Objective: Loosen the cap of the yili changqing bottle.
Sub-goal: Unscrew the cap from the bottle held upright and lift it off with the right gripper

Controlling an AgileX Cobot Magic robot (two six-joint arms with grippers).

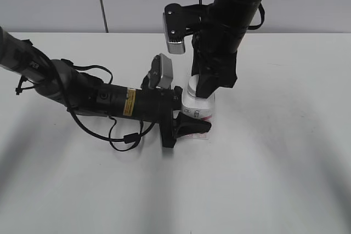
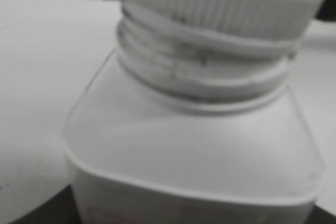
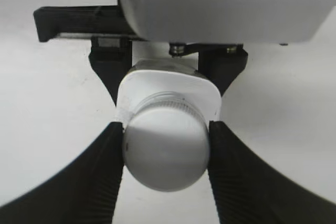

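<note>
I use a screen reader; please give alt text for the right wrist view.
Seen from above, the right end effector clamps a round white plastic cap on a squarish white plastic bottle, which the left end effector holds lower down.

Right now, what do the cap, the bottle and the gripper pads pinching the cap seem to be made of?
The cap looks like white matte plastic with fine moulded ribs down its side. The bottle seems to be smooth white plastic with a soft sheen and a moulded threaded neck. The right gripper pads are black and finely ridged, probably rubber or textured plastic.
</note>
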